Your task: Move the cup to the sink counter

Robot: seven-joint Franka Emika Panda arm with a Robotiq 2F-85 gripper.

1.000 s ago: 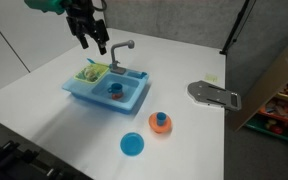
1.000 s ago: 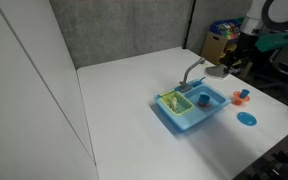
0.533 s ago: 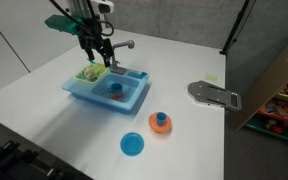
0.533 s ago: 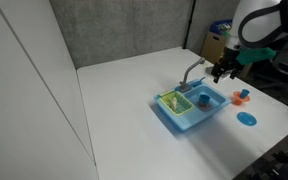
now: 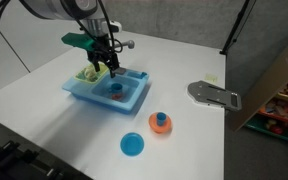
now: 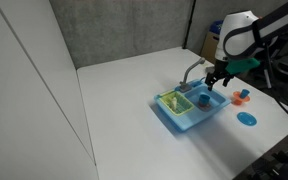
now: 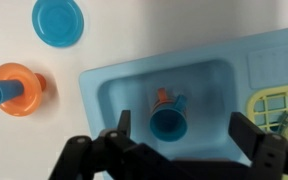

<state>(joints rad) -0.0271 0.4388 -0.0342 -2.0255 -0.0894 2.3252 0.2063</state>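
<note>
Since the frame half a second ago, the gripper (image 5: 110,69) has been lowered and carried a little way across, so that it is now hung over the basin of the toy sink (image 5: 88,96).

Nearest in that exterior view, a flat blue disc (image 5: 132,145) is laid on the white desk (image 5: 44,120). Just behind it an orange piece with a blue top (image 5: 160,122) is stood, apart from the sink. Behind these the sink is set, and the cup (image 7: 168,120) is found on the floor of its basin, not yet on the sink counter (image 7: 90,100). In the wrist view its bluish mouth is turned toward the camera, with orange showing at one side. A yellow-green basket (image 5: 90,72) is lodged in the compartment beside the basin, and the grey faucet (image 5: 124,46) is raised at the far rim.

The cup is tiny and the basin walls are close. If the descent is made off centre, a finger could be landed on a wall or the cup could be tipped and pushed away. The light sink could also be shoved across the desk.

The arm (image 6: 234,35) is reached in from above, with the wrist pointed nearly straight down. The gripper is spread wide with nothing held, its fingers (image 7: 122,128) seen to either side of the cup.
</note>
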